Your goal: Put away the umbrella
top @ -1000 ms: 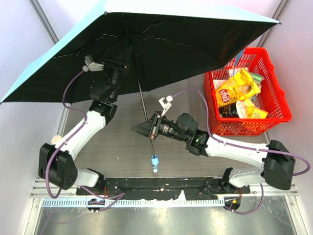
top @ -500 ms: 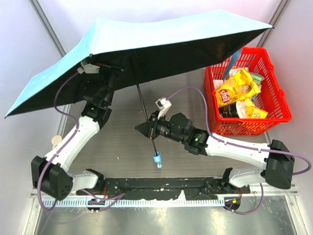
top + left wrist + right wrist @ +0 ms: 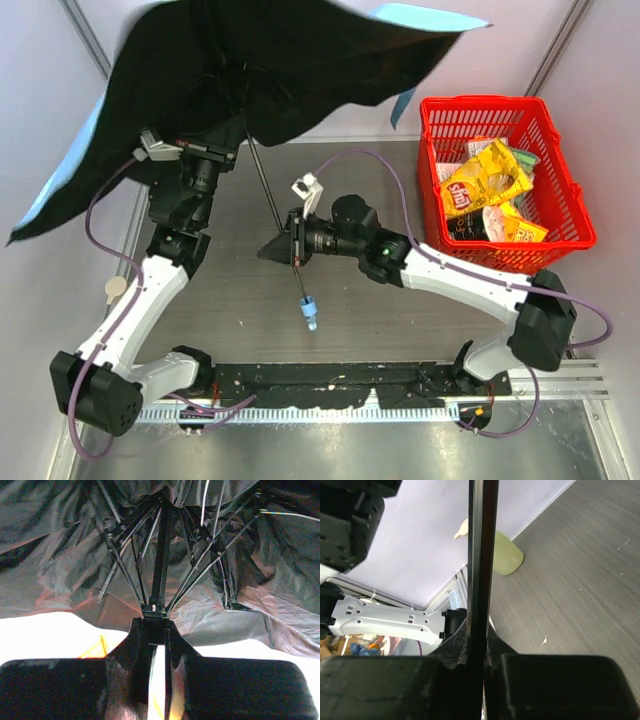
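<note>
The umbrella is open, its sky-blue canopy with a black underside (image 3: 280, 50) tipped up over the back left. Its thin black shaft (image 3: 266, 195) slants down to the small blue handle (image 3: 310, 316) above the table. My left gripper (image 3: 220, 145) reaches up under the canopy. In the left wrist view (image 3: 156, 627) it is shut on the runner at the base of the black ribs (image 3: 200, 555). My right gripper (image 3: 291, 250) is shut on the lower shaft, which shows clamped between the jaws in the right wrist view (image 3: 477, 640).
A red basket (image 3: 480, 101) holding yellow snack bags (image 3: 485, 180) and other packets stands at the back right. A small pale round object (image 3: 115, 290) lies by the left table edge and also shows in the right wrist view (image 3: 506, 555).
The umbrella has swung left and back, its canopy tipping up and starting to crumple. Both arms moved left with it, and the handle shifted slightly left.
</note>
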Action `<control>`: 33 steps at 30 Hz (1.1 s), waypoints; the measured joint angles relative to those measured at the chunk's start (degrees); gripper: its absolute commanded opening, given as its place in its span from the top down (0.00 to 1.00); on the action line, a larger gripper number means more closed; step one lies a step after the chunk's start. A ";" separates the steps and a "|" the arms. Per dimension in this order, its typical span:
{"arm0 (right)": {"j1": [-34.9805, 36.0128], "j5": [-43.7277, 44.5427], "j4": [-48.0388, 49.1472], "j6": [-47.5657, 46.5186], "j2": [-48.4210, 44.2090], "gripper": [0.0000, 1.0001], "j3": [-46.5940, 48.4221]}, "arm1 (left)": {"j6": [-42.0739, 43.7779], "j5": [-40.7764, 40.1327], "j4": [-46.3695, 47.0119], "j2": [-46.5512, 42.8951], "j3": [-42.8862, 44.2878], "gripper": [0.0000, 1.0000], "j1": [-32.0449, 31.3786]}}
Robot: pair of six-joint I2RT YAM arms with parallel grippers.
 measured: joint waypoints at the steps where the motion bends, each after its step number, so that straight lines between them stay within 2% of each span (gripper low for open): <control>1: -0.39 -1.14 -0.76 0.87 0.96 0.99 1.25 | -0.61 0.42 1.38 0.33 -0.90 1.00 0.13; 5: -2.67 -6.78 -4.07 3.96 5.05 0.99 4.55 | -1.57 1.16 2.47 0.39 -5.09 1.00 0.39; 8: -6.34 -5.49 -3.93 7.04 8.68 1.00 10.43 | -1.88 6.45 -0.37 -0.20 -8.46 1.00 -1.33; 12: -10.47 -4.92 -1.57 10.08 10.58 0.99 13.70 | -0.37 10.64 -2.58 -0.85 -9.77 1.00 -5.57; 20: -10.43 -6.51 0.52 8.57 11.63 0.99 11.58 | 1.70 8.85 -3.89 -5.88 -15.52 1.00 -6.60; 21: -10.34 -6.56 1.84 8.79 11.63 0.99 10.84 | 2.12 8.87 -4.26 -6.08 -15.54 0.93 -6.64; 23: -10.25 -6.60 4.92 9.27 11.58 0.99 9.11 | 2.93 8.87 -4.96 -6.38 -15.52 0.70 -6.75; 26: -10.27 -5.84 8.48 9.27 11.21 0.99 6.12 | 3.80 9.38 -7.21 -6.95 -15.52 0.40 -6.91; 28: -11.08 -4.33 9.88 9.68 10.99 0.99 4.42 | 4.00 11.21 -9.57 -8.37 -15.54 0.28 -7.50; 33: -13.38 -2.80 11.45 11.78 10.01 0.99 2.75 | 4.07 12.83 -13.22 -12.52 -17.51 0.20 -8.22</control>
